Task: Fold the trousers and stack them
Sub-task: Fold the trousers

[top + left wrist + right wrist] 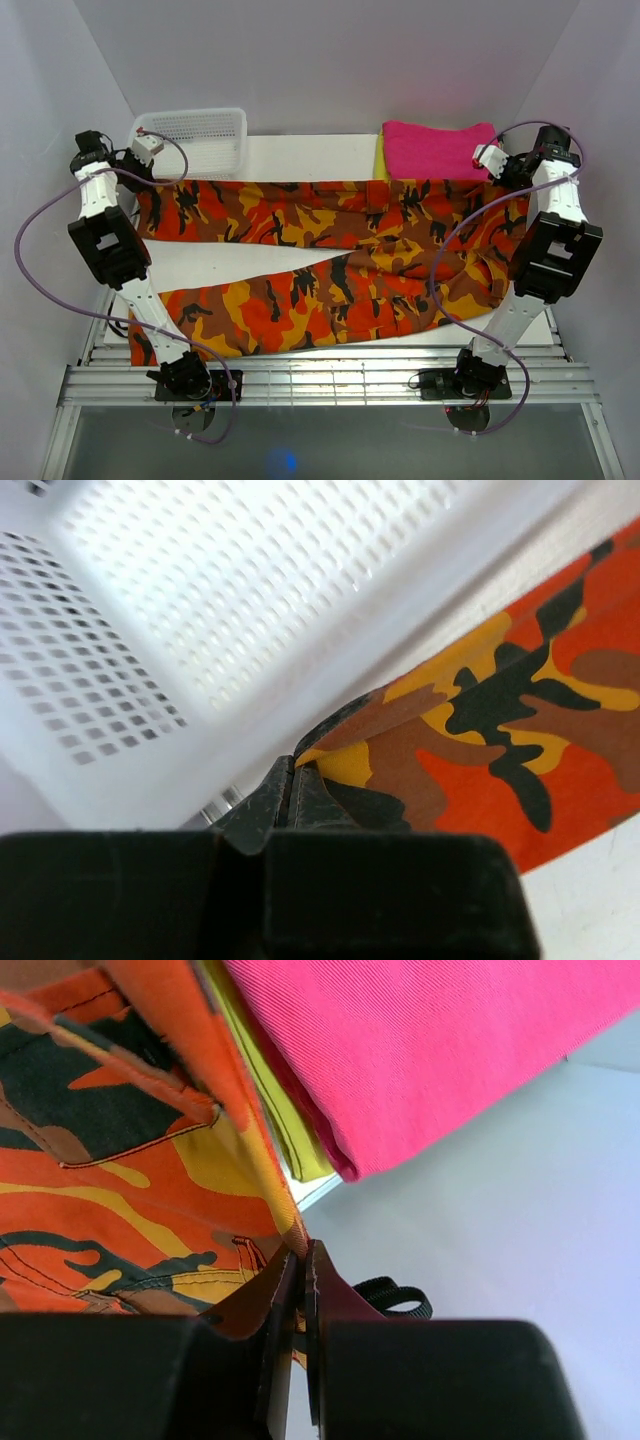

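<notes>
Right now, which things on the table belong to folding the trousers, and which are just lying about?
Part of the job:
- camouflage trousers
- left gripper, shut on a leg end
- right gripper, shut on the waist edge
- pink folded cloth
- yellow folded cloth

Just lying about:
- white perforated basket

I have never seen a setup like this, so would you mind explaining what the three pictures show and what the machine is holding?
These are two robot arms bolted at the near edge of a table. The overhead picture looks down from behind them; the other two come from cameras on each wrist.

Spread across the table lie camouflage trousers. Behind them stand a white basket and a pink folded cloth lying on a yellow one.

The left tool is shut on the end of the far trouser leg, beside the basket. The right tool is shut on the waist end, near the pink cloth.
</notes>
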You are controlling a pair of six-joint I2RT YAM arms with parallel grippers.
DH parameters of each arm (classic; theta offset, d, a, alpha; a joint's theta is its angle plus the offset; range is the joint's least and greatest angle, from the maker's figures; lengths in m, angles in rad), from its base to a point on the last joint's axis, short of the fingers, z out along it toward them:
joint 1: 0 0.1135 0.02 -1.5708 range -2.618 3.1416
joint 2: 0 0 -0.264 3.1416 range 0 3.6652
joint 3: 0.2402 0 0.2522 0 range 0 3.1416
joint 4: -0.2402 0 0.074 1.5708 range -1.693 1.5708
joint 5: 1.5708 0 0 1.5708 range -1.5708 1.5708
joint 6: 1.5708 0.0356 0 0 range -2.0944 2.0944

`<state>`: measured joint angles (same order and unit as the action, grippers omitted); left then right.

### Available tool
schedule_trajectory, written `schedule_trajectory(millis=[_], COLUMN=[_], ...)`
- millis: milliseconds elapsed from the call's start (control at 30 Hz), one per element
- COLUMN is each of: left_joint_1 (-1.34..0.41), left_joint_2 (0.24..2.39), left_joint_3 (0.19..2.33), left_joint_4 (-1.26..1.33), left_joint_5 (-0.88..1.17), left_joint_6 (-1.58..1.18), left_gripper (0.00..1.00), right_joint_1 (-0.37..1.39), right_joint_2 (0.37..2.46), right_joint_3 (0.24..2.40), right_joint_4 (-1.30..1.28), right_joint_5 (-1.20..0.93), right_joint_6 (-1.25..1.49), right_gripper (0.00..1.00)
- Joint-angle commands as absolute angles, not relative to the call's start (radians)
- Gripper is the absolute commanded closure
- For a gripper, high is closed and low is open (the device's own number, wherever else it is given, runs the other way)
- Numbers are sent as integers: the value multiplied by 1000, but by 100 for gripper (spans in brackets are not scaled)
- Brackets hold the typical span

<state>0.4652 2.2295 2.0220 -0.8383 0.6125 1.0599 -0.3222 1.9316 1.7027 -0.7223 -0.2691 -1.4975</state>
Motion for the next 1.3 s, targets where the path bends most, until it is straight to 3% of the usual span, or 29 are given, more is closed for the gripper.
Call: schedule_trajectory(millis=[0, 300, 400, 600, 767, 1267], left_joint_1=[497, 526, 526, 528, 563, 684], left_joint_2=[2077, 1987, 1942, 1950, 1852, 1520], left_joint_3=[1982, 2011, 1958, 1988, 1855, 1436], left_joint_4=[-556, -197, -65, -39, 81, -81], left_joint_5=[611, 520, 503, 460, 512, 744], left_joint_6=[896, 586, 557, 571, 537, 701], left_gripper=[100, 100, 100, 100, 100, 100], right_joint_1=[-385, -429, -454, -456, -489, -555], right_joint_2=[1856, 1795, 1755, 1718, 1660, 1545], right_joint_3=[1695, 1625, 1554, 1489, 1428, 1244], right_joint_4=[-603, -361, -255, -152, -49, -305], right_joint_5=[-284, -345, -403, -428, -471, -621], right_joint_6=[-1430, -1082, -1028, -1016, -945, -1275], right_gripper=[92, 92, 92, 92, 92, 92])
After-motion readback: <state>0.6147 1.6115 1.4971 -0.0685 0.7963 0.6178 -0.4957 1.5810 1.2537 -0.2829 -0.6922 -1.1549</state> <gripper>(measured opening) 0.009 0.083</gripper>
